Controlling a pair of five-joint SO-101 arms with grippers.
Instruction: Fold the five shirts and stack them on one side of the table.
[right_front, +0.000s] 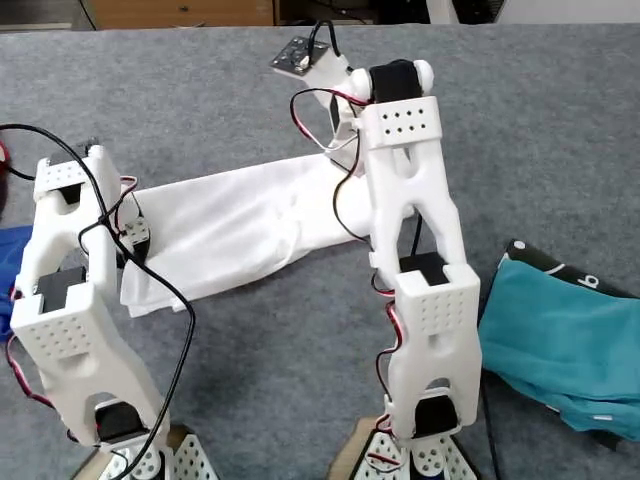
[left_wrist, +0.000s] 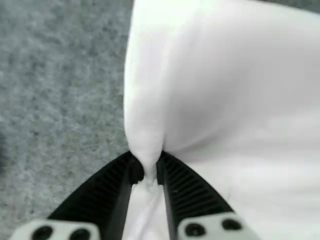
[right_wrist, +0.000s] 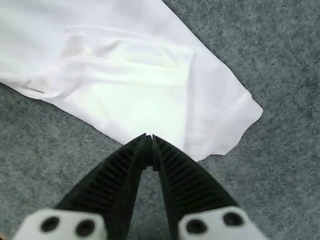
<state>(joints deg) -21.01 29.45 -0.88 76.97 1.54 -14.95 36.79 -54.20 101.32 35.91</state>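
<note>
A white shirt (right_front: 240, 225) lies spread in a long band across the middle of the grey table. My left gripper (left_wrist: 147, 175) is shut on a pinched fold of the white shirt (left_wrist: 225, 100); in the high view the left gripper (right_front: 135, 240) sits at the shirt's left end. My right gripper (right_wrist: 151, 145) is shut, its tips just over the edge of the white shirt (right_wrist: 125, 90) near a corner, with no cloth seen between them. The right arm (right_front: 405, 150) stretches over the shirt's right end and hides that end.
A folded teal shirt (right_front: 565, 335) rests on a dark item at the right edge. A blue cloth (right_front: 10, 265) shows at the left edge behind the left arm (right_front: 60, 310). Bare grey carpet (right_front: 270, 350) lies between the two arm bases and beyond the shirt.
</note>
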